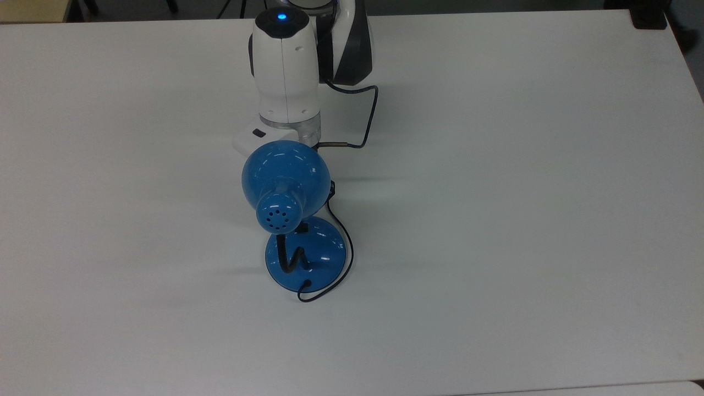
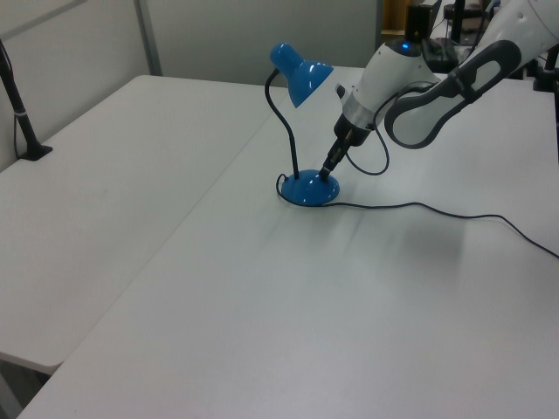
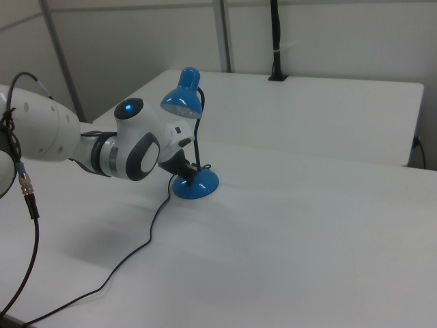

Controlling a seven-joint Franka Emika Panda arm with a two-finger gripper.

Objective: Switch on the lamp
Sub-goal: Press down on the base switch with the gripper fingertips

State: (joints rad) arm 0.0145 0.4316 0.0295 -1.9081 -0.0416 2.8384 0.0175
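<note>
**A:** Where does the lamp (image 1: 287, 204) stand, and how does it lie from the jaws?

**B:** It stands upright near the middle of the white worktop (image 1: 522, 192). In the left view the jaws (image 2: 329, 171) are right down at the top of the round blue base (image 2: 307, 189), on the left view's right side of it, with the gooseneck (image 2: 283, 131) rising on the other side. They look to be touching the base or a hair above it; I cannot tell which.

**A:** And the switch?

**B:** In the top view a small black square, which I take for the switch (image 1: 302, 226), sits on the near-arm part of the base, half tucked under the dome shade (image 1: 286, 177). The jaws come at it from the arm's side, below the shade.

**A:** Open or closed?

**B:** The tip reads as one narrow dark point in the left view, so I judge them closed together, gripping nothing.

**A:** The arm's pose?

**B:** The wrist (image 2: 377, 74) is high and behind, and the hand slants down and forward toward the base, reaching under the shade. The thin black cord (image 2: 419, 208) trails away across the worktop, clear of the tip. The move looks to be a short press downward on the switch.
</note>
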